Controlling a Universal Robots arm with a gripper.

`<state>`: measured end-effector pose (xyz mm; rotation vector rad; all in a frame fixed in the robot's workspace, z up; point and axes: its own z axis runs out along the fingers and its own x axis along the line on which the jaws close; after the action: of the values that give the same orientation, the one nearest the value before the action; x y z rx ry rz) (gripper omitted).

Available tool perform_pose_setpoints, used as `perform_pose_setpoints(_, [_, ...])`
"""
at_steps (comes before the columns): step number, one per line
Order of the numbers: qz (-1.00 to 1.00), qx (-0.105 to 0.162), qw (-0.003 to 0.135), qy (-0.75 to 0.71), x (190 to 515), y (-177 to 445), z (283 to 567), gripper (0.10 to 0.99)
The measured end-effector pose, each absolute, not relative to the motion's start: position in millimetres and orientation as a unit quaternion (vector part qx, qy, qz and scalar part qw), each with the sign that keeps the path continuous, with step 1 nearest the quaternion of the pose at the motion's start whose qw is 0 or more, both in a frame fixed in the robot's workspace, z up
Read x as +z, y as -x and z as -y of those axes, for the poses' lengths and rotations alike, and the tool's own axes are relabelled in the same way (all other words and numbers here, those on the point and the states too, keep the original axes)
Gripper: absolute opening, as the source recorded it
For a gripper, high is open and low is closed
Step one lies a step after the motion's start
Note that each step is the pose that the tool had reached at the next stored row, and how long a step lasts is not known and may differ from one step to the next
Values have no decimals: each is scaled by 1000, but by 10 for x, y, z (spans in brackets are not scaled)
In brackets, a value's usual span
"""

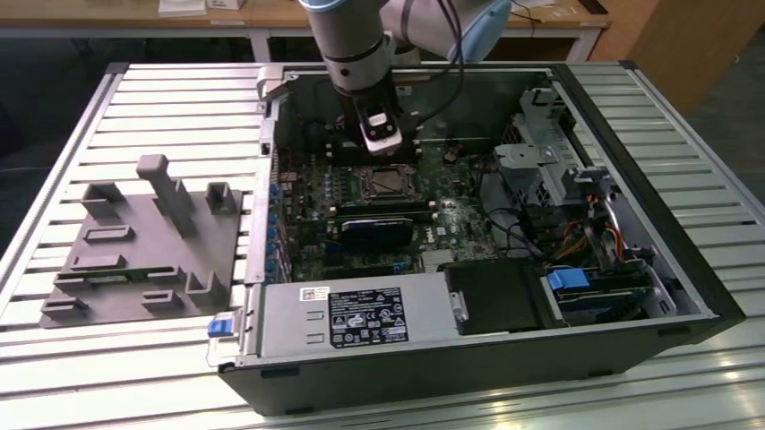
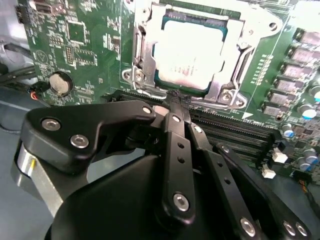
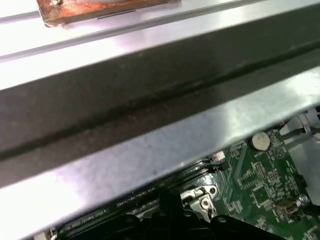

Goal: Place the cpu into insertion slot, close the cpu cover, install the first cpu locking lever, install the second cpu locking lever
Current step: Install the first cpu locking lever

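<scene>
1. Gripper (image 2: 174,100): matt black jointed links with bright screw heads. You see the fingers (image 2: 176,145) drawn together, tips at the near edge of the socket. They pinch nothing.
2. Memory slots (image 2: 235,135): long, narrow, black, just behind the tips.
3. Cover (image 2: 235,65): thin silvery frame with a square window, lying flat around the cpu.
4. Cpu (image 2: 192,47): flat square, pale metal top, glare-washed, seated in the slot (image 1: 362,182). Its far edge is visible in the second wrist view.
5. Coin cell (image 2: 60,84): round, dull silver, on the green board (image 2: 75,30).
6. Case (image 1: 478,358): black box, lid off. In the first wrist view its grey wall (image 3: 150,150) blocks most of the board from you.
7. Fixture (image 1: 143,242): grey moulded plate with posts, on the exterior view's left.
8. Table (image 1: 669,116): ribbed aluminium slats.
</scene>
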<state>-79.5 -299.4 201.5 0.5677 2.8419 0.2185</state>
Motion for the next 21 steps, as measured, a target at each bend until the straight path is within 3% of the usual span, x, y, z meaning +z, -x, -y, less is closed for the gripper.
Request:
perform_pose_setpoints(11, [-976,13,112,-188,2072,793,3000,106])
perform_pose_setpoints(21, [-979,6,85,-188,2072,723,3069,106])
